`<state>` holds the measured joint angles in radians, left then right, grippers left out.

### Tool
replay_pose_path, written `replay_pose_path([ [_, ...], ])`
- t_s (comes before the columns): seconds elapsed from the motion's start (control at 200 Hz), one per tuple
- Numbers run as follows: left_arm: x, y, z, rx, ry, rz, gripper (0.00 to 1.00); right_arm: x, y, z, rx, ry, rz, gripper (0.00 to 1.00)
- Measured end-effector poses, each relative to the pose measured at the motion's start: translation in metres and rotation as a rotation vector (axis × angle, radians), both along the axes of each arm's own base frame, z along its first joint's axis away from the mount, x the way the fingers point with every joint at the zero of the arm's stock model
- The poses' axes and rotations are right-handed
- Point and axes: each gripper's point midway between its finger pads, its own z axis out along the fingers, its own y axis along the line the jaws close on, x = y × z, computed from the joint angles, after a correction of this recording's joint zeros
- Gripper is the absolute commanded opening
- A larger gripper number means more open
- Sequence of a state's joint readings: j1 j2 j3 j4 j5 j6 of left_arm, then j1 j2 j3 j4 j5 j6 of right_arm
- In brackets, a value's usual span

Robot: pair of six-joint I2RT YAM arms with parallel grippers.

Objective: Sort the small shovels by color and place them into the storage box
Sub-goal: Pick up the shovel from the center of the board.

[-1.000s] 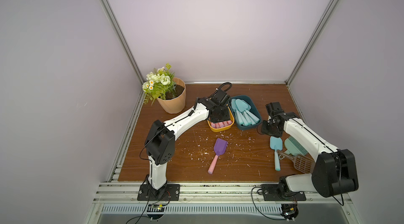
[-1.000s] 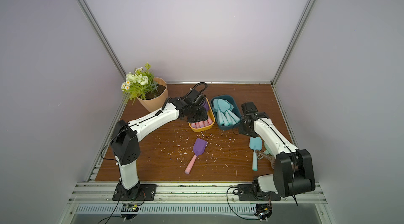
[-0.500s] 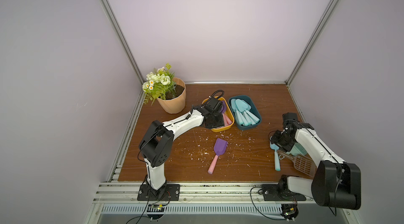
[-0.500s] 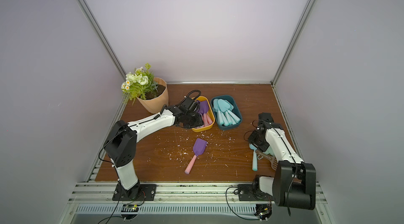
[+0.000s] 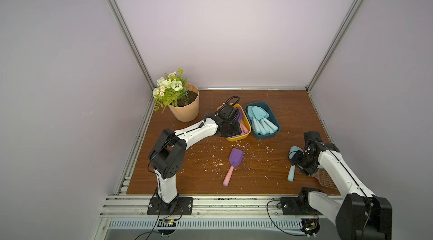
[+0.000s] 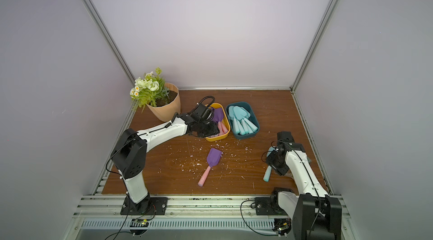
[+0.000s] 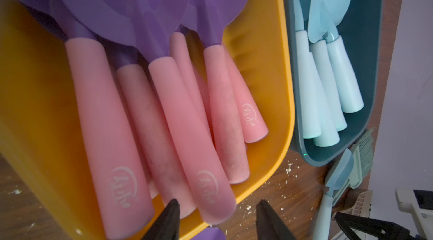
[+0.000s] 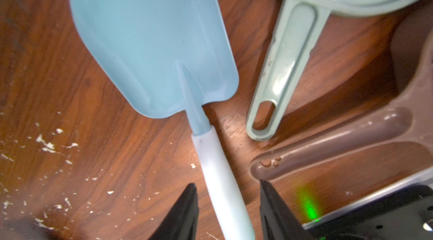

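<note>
Robot lab booth, plain lilac walls (image 5: 234,28), aluminium corner posts (image 5: 123,28), wooden tabletop (image 5: 257,180), slotted front rail (image 5: 234,204)

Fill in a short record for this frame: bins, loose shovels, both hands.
yellow bin: holds purple shovels with pink handles
teal bin: holds aqua shovels
loose on table: one purple shovel mid-table; one aqua shovel by the right arm
left hand: open, empty, at the yellow bin's near rim
right hand: open, fingers either side of the aqua shovel's handle, not closed on it
other items: brown scoop beside the aqua shovel; flower pot in the back corner
</note>
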<state>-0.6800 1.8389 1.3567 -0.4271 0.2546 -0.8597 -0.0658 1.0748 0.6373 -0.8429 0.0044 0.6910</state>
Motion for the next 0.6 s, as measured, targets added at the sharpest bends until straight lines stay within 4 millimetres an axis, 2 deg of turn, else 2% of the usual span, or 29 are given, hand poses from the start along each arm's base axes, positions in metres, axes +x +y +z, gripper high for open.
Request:
replay_pose_path([
  [0.18, -0.001, 0.000, 0.000, -0.002, 0.001, -0.004, 0.55, -0.004, 0.007, -0.009, 0.016, 0.016, 0.007, 0.45],
  [0.325, -0.001, 0.000, 0.000, -0.001, 0.001, -0.005, 0.55, -0.005, 0.028, -0.023, 0.041, 0.037, 0.071, 0.42],
  [0.385, -0.001, 0.000, 0.000, 0.000, 0.001, -0.005, 0.55, -0.006, 0.037, -0.028, 0.051, 0.044, 0.101, 0.34],
  [0.485, -0.001, 0.000, 0.000, 0.001, 0.002, -0.005, 0.55, -0.005, 0.050, -0.032, 0.076, 0.037, 0.131, 0.10],
  [0.54, -0.003, 0.002, 0.001, 0.001, 0.001, -0.004, 0.55, -0.004, 0.052, -0.031, 0.079, 0.028, 0.132, 0.03],
  [0.6, -0.007, 0.007, 0.001, 0.007, -0.001, -0.001, 0.55, -0.002, 0.052, -0.029, 0.077, 0.022, 0.128, 0.01],
])
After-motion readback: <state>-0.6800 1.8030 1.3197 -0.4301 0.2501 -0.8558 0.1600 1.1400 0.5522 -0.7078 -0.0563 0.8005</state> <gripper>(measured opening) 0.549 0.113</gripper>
